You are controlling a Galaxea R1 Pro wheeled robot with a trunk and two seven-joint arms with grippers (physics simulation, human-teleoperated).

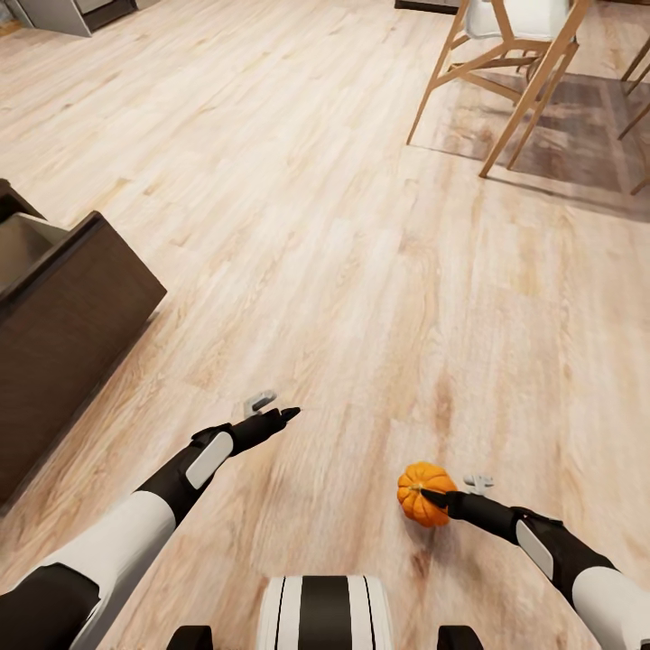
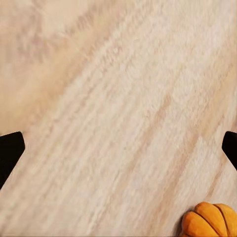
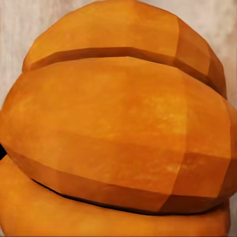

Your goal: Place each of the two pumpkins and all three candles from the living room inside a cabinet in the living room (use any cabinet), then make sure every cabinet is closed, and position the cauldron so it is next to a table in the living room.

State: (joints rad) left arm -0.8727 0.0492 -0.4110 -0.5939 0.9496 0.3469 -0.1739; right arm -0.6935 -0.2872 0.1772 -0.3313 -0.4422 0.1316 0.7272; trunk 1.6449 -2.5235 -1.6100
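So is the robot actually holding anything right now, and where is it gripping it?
The right end effector holds an orange pumpkin by its ribbed sides, above the wooden floor. The left end effector is open and holds nothing.

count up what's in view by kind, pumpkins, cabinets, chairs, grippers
pumpkin: 1, at the right gripper
cabinet: 1, dark brown, drawer open
chairs: 2, one wooden-legged chair and part of another at the edge
grippers: 2, with the left gripper empty
total: 6
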